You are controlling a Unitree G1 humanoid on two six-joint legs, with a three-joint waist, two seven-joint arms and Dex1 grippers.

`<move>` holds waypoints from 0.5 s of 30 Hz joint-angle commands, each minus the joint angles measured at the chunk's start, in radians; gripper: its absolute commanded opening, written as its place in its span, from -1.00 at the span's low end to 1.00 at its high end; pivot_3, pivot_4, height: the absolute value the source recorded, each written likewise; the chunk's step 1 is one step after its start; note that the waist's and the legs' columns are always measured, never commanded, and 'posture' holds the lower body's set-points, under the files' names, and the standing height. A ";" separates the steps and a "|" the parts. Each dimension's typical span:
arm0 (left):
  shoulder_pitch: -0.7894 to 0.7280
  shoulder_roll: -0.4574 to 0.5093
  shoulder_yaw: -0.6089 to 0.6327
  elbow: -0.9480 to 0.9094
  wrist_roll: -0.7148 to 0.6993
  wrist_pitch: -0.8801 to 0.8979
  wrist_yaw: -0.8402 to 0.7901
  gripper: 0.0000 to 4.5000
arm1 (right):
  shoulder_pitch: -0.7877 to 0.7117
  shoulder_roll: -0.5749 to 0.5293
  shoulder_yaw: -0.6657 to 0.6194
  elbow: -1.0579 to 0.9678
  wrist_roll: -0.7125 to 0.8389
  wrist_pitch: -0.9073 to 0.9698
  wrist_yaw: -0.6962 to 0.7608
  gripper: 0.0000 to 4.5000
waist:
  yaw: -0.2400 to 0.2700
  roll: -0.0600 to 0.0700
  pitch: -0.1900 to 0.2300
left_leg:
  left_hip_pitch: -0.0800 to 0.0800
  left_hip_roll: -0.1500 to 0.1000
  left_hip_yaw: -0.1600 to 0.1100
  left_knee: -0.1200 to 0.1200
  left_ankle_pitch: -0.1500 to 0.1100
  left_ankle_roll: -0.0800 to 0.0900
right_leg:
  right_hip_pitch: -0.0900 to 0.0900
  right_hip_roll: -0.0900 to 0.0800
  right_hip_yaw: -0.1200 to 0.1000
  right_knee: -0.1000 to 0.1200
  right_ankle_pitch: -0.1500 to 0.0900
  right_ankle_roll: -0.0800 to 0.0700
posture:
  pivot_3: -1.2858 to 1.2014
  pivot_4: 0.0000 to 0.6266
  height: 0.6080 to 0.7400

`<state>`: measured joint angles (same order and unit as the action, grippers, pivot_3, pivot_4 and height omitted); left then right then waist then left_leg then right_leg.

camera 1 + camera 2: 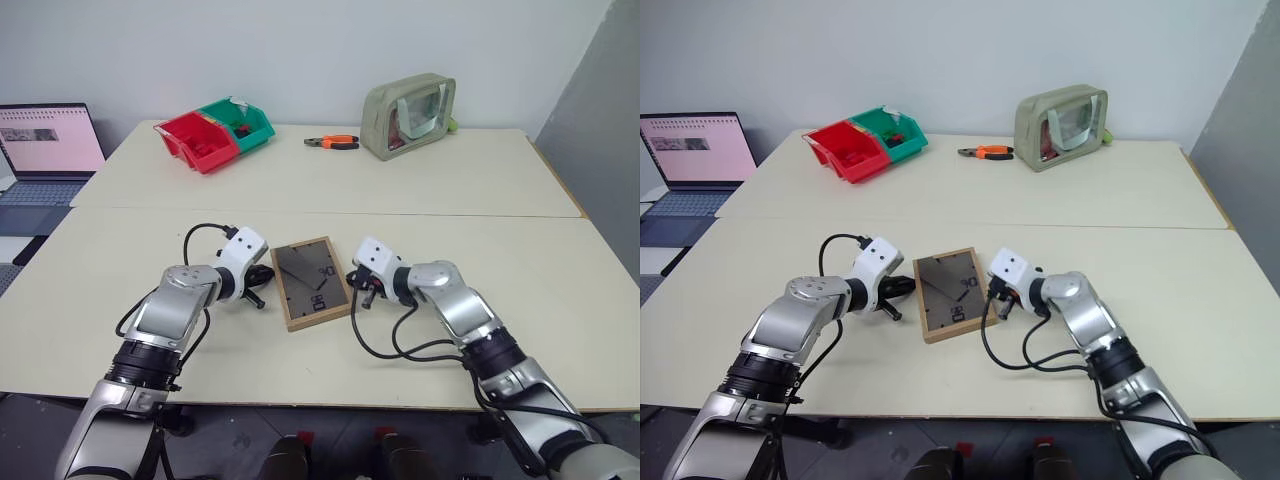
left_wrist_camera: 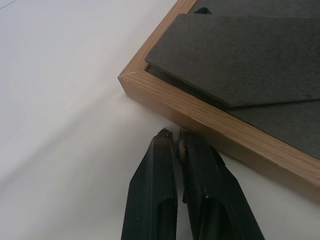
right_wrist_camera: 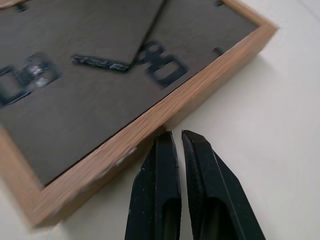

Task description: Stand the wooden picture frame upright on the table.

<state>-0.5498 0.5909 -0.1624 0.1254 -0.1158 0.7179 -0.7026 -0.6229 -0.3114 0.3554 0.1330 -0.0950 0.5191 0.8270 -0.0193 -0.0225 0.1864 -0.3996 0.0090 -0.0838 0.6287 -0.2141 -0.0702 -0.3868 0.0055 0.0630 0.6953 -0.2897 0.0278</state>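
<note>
- Frame (image 1: 312,282) lies flat, dark back up, on the near desk (image 1: 500,240), between the two claws.
- Left claw (image 2: 172,136): pressed together, tips just beside the frame's edge.
- Right claw (image 3: 174,136): pressed together at the opposite edge.

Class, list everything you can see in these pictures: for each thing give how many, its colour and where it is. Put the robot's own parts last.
wooden picture frame: one, light wood with dark back up, flat on the near table between the grippers
tables: two, cream, seam between them
bins: two, red and green, far left, side by side
pliers: one, orange handles, far middle
pouch: one, olive with clear window, far right of pliers
laptop: one, open, off the tables' left
left gripper: one, black, shut, at frame's left edge
right gripper: one, black, shut, at frame's right edge
</note>
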 commanded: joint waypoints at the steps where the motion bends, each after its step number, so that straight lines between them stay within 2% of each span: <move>1: 0.003 -0.064 -0.099 -0.043 -0.016 0.029 -0.065 -0.84 | 0.053 -0.041 0.006 -0.219 0.030 0.084 0.033 -0.87 | 0.000 0.000 0.000 | 0.000 0.000 0.000 0.000 0.000 0.000 | 0.000 0.000 0.000 0.000 -0.001 0.001 | 0.03 -0.52 1.00; 4: -0.002 -0.073 -0.124 -0.072 -0.019 0.054 -0.094 -0.84 | 0.097 -0.073 -0.001 -0.315 0.038 0.146 0.033 -0.87 | -0.001 0.000 0.000 | 0.000 0.000 0.000 0.000 0.000 0.000 | 0.000 0.000 0.000 -0.001 -0.002 0.003 | 0.03 -0.52 1.00; 8: 0.006 -0.037 -0.127 -0.112 -0.024 0.087 -0.137 -0.84 | 0.097 -0.111 -0.032 -0.279 0.012 0.152 -0.019 -0.87 | -0.008 0.000 0.000 | 0.000 0.000 0.000 0.000 0.000 0.000 | 0.000 0.000 0.000 -0.001 -0.002 0.004 | 0.03 -0.52 1.00; 14: 0.056 0.103 -0.068 -0.256 -0.145 0.202 -0.303 -0.84 | 0.043 -0.116 -0.060 -0.147 -0.008 0.108 -0.095 -0.87 | -0.017 0.000 0.000 | -0.001 0.001 0.002 -0.001 0.000 0.000 | -0.001 0.001 0.001 -0.003 -0.002 0.004 | 0.03 -0.52 1.00; 15: 0.070 0.133 -0.046 -0.273 -0.179 0.211 -0.344 -0.77 | 0.036 -0.113 -0.062 -0.130 -0.004 0.101 -0.098 -0.89 | -0.019 -0.001 0.000 | 0.000 0.001 0.002 -0.002 0.000 0.000 | -0.001 0.001 0.001 -0.004 -0.002 0.004 | 0.03 -0.52 1.00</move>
<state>-0.5104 0.6745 -0.2346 -0.0838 -0.2120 0.8907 -0.9435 -0.5553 -0.4265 0.3224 -0.0100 -0.1031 0.6523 0.7465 -0.0379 -0.0232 0.1869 -0.4004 0.0101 -0.0822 0.6268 -0.2142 -0.0703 -0.3882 0.0072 0.0643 0.6911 -0.2921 0.0318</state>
